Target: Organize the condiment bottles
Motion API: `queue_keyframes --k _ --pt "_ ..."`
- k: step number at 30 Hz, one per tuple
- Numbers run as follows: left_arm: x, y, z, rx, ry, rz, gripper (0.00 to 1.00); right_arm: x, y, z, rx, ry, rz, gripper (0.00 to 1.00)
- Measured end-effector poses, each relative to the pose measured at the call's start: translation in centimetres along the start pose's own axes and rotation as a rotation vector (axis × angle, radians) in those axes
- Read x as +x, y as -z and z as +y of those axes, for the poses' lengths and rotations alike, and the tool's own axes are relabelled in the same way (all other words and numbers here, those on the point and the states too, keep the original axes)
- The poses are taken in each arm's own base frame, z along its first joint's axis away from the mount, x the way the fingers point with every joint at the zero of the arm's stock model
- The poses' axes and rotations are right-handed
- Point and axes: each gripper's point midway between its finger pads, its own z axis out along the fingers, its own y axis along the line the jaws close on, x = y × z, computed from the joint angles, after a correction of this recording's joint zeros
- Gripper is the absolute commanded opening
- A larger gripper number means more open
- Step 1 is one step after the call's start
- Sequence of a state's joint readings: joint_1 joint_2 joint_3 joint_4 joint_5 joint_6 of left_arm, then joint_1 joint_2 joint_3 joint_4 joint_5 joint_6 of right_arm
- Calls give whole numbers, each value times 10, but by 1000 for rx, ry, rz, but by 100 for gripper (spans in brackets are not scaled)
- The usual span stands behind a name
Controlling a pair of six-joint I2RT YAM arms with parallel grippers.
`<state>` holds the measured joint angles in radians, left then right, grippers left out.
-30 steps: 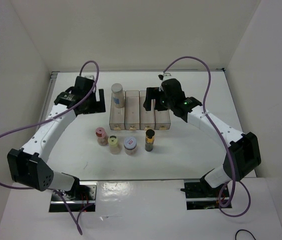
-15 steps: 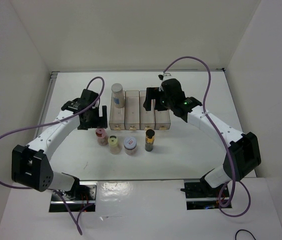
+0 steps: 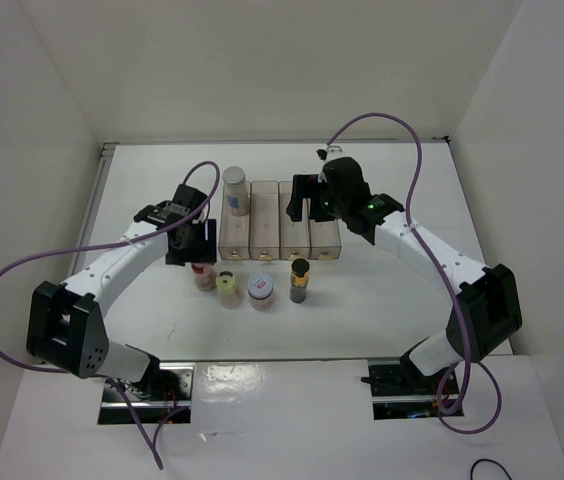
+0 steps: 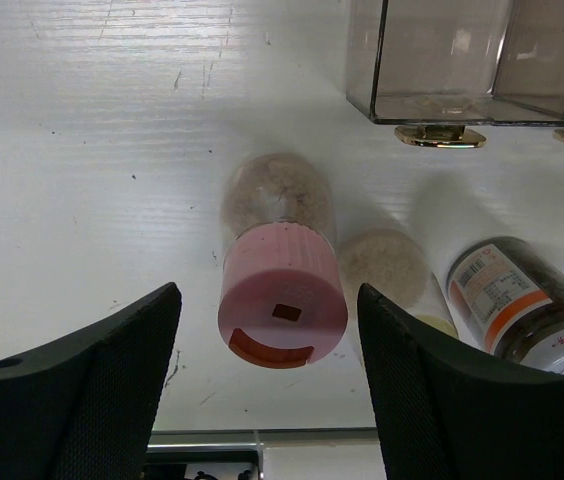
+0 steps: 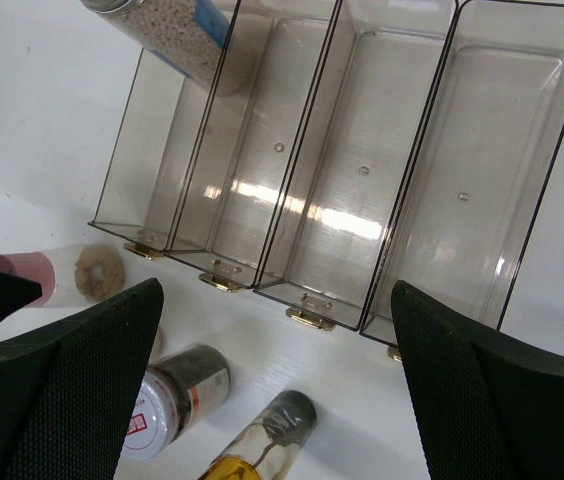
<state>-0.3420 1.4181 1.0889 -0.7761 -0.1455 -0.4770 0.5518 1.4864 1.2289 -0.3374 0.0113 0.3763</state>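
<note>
Top view first: left gripper [image 3: 190, 247] was down over the pink-capped bottle [image 3: 203, 272], at the left end of a row on the table [image 3: 392, 290] in front of the clear rack [image 3: 280, 238]. To its right stood the yellow-capped bottle [image 3: 228, 288], the red-rimmed jar [image 3: 260, 290] and the dark black-capped bottle [image 3: 300, 280]. The tall white bottle [image 3: 235, 190] stood upright in the rack's leftmost compartment, at the far end. From up there I couldn't tell whether the left fingers touched anything. The right gripper [image 3: 307, 205] hung over the right half of the rack, well clear of the row. Left wrist view: both fingers [image 4: 102, 390] flanked the pink cap, one on each side, jaws partly apart. I saw table showing on the left side and what looked like a thin gap on the right, though that side was tight, so I logged it as straddling the bottle, not gripping. The yellow-capped bottle stood just beside it and the jar beyond. Right wrist view: fingers [image 5: 72, 390] were spread as wide as they go with nothing between them, looking down on the rack. Three compartments held nothing and the white bottle was in the leftmost one. The four-bottle row showed along the bottom edge.
</note>
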Motion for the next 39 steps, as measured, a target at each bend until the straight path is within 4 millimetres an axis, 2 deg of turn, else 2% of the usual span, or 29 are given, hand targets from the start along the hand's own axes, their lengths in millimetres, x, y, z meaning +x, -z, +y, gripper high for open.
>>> queue_keyframes --k 10,14,18,21,24,28,30,34,39 --pt "0 -2 1 -7 -2 1 46 0 0 0 1 -1 0 99" --pt "0 -1 1 -8 -2 3 37 0 0 0 1 0 0 99" --pt "-4 9 1 -13 -4 7 32 0 0 -1 5 -1 -2 99" --pt "-20 26 -1 -12 -9 -26 30 -1 0 -2 11 0 -5 99" --pt "-47 54 -7 8 -29 -93 30 -2 0 -4 24 -1 -10 99" --pt "-88 97 -26 74 -56 -220 30 -5 -1 -11 61 -3 -26 99" --pt "-102 110 -38 108 -81 -262 30 -7 -1 -16 76 -14 -32 99" --pt "-127 115 -64 150 -127 -291 31 -13 -1 -39 121 -59 -47 99" --pt "-157 97 -97 181 -175 -297 33 1 2 -78 200 -105 -24 99"
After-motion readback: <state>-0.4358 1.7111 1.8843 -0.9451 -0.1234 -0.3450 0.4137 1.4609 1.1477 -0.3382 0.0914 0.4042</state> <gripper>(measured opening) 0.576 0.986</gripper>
